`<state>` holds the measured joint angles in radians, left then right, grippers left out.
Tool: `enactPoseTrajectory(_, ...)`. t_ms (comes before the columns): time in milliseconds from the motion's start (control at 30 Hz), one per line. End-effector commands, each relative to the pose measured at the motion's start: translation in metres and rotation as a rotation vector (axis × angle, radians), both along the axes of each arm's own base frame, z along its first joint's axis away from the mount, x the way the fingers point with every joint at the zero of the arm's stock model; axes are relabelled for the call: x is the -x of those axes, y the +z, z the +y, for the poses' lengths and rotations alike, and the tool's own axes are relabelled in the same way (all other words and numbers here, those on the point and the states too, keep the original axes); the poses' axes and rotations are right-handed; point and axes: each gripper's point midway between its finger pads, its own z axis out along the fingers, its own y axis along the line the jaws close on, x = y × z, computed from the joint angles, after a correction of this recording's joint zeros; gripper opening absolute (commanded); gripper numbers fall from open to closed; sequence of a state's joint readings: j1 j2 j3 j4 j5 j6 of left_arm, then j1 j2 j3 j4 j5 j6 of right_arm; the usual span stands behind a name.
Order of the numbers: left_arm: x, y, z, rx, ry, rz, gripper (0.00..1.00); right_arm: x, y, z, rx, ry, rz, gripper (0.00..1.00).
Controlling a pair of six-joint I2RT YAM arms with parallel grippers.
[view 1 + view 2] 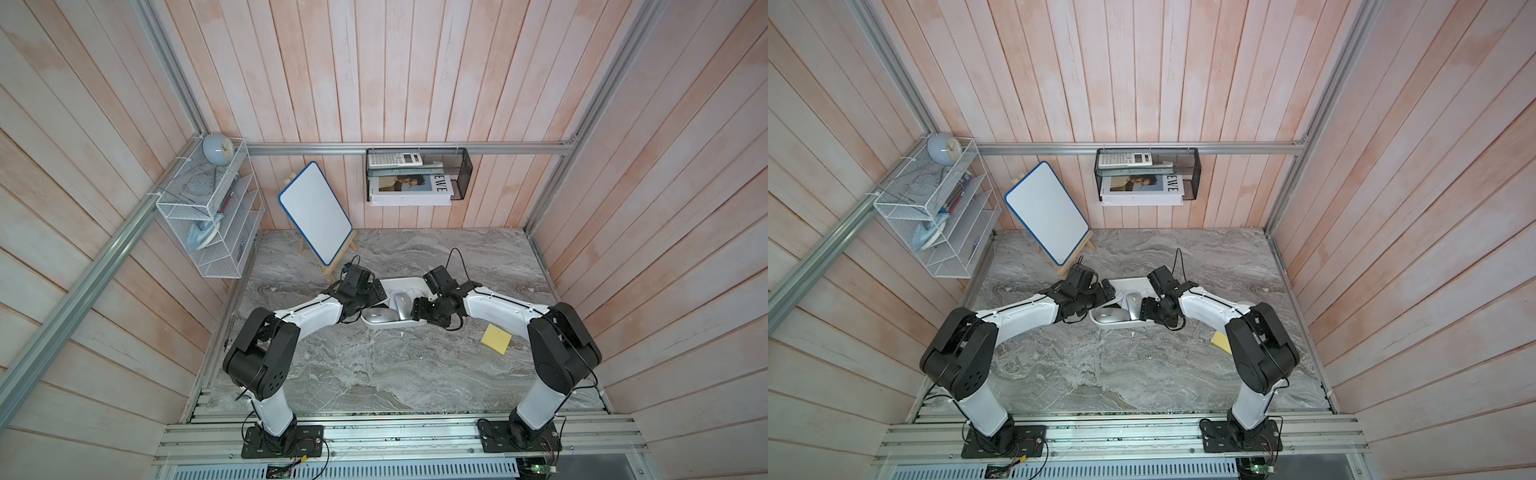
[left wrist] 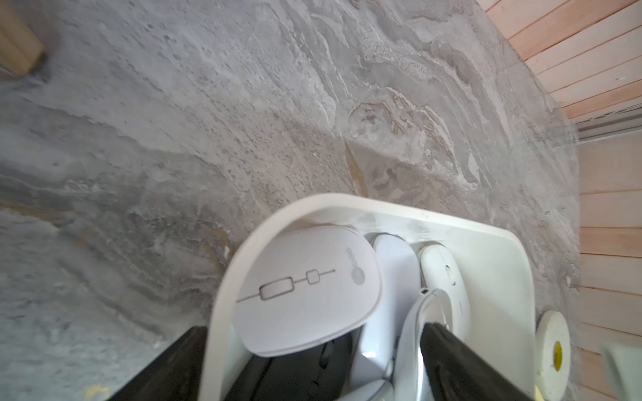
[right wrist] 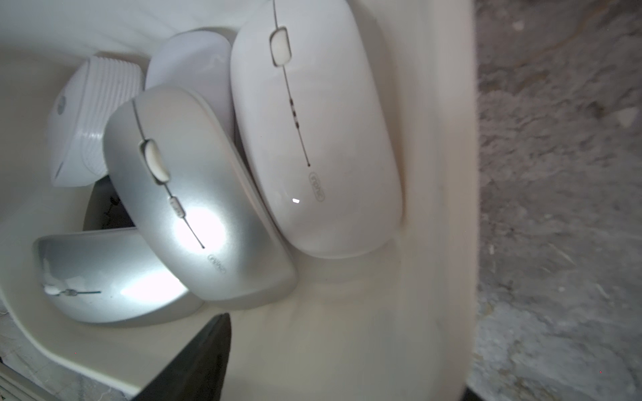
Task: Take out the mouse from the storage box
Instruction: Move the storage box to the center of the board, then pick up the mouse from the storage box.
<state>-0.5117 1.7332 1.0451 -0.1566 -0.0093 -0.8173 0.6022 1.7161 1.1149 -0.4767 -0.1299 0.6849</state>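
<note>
The white storage box [image 1: 409,281] [image 1: 1128,283] sits mid-table and holds several mice. In the right wrist view a silver mouse [image 3: 194,194] lies across a second silver mouse [image 3: 104,277], beside a white mouse [image 3: 312,132]. The left wrist view shows a flat white mouse [image 2: 305,288] over a black mouse [image 2: 295,371]. My left gripper [image 2: 312,333] [image 1: 376,293] is open at the box's left end, one finger [image 2: 173,364] outside the wall, the other inside against a silver mouse. My right gripper [image 3: 330,375] [image 1: 419,309] is open at the right end, one finger [image 3: 194,357] inside, holding nothing.
A yellow sticky-note pad [image 1: 496,339] lies right of the box under my right arm. A whiteboard on a wooden easel [image 1: 316,212] stands behind the left arm. A white wire rack [image 1: 208,216] and a black mesh basket [image 1: 417,178] hang on the walls. A tape roll [image 2: 552,350] lies beside the box.
</note>
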Motion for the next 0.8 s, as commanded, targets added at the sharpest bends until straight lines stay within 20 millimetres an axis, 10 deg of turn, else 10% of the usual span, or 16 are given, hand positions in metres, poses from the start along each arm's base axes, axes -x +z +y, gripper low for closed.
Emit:
enactPoseTrajectory(0,0.005,0.021,0.020,-0.090,0.000,-0.056,1.00,0.006,0.013,-0.023,0.108,0.005,-0.044,0.79)
enactPoseTrajectory(333,0.042,0.048,0.069,-0.242,0.050,-0.128,1.00,0.007,0.055,-0.038,0.209,0.055,-0.141,0.81)
enactPoseTrajectory(767,0.074,0.053,0.101,-0.350,0.013,-0.217,1.00,-0.023,0.050,0.023,0.258,0.229,-0.109,0.81)
